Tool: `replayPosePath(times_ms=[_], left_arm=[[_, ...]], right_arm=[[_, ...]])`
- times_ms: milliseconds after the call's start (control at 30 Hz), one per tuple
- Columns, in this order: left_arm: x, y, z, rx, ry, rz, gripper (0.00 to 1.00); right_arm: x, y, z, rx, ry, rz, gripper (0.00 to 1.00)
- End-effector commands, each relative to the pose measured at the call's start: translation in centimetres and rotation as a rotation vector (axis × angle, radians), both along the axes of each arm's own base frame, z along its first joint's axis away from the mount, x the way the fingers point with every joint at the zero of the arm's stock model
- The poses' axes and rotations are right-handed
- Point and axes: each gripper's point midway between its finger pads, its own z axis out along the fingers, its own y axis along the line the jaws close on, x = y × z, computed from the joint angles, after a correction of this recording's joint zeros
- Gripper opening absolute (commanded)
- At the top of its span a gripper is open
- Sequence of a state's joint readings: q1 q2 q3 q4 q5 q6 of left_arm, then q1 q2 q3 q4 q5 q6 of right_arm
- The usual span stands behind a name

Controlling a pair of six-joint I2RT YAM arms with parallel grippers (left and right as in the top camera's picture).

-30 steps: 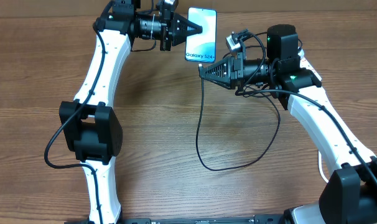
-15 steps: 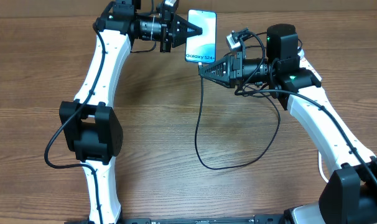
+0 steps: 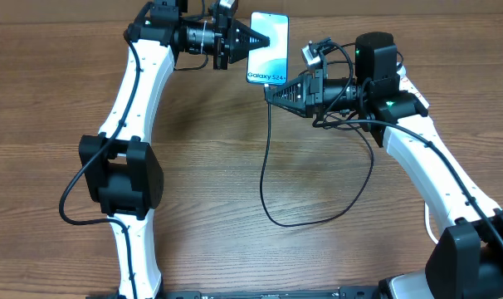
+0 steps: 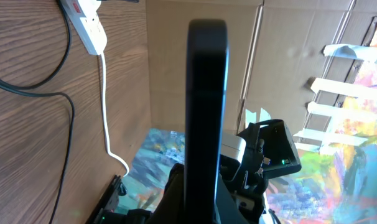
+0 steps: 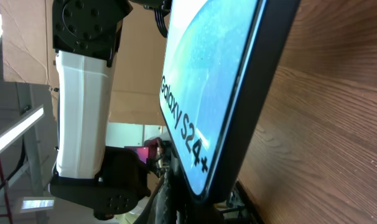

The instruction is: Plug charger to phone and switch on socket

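Nothing moved; wooden table [image 3: 218, 166]; cardboard backdrop [image 4: 195, 9]

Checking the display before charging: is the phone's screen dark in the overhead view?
No, the phone shows a lit blue-cyan screen with black Galaxy text near its lower short edge.

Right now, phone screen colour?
Bright blue-cyan phone screen, black Galaxy text; right wrist view shows it best.

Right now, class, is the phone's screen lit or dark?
Lit. The phone shows a bright blue-cyan display with black Galaxy S24+ lettering, clear in the overhead and right wrist views.
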State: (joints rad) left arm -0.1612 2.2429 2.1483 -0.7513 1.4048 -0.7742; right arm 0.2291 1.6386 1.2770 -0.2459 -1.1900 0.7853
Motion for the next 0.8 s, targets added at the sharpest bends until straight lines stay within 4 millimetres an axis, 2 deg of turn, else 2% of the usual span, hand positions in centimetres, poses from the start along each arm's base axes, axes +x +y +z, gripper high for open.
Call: replayPosePath(times_ms=[0,233,467,767], left_arm=[[-1.1,0.2,2.4,-0.053,-0.058,-0.043,0.04],[-1.2,0.2,2.3,-0.051,-0.044,-0.042,0.04],[-1.3,0.2,2.3,-0.053,-0.040,-0.045,0.04],[-2.4,0.3,3.6,-0.132,-0.096,-0.112,0.04]], right_arm=[[0.7,-0.1,0.8,-0.015,-0.043,-0.041,0.04],[1.4,0.2,0.5,-0.041,-0.033,-0.088,0.04],[1.7,0.3,1.1,-0.024,-0.048,-0.098,0.04],[2.1,0.2,0.9,-0.036,-0.051,-0.120,0.04]])
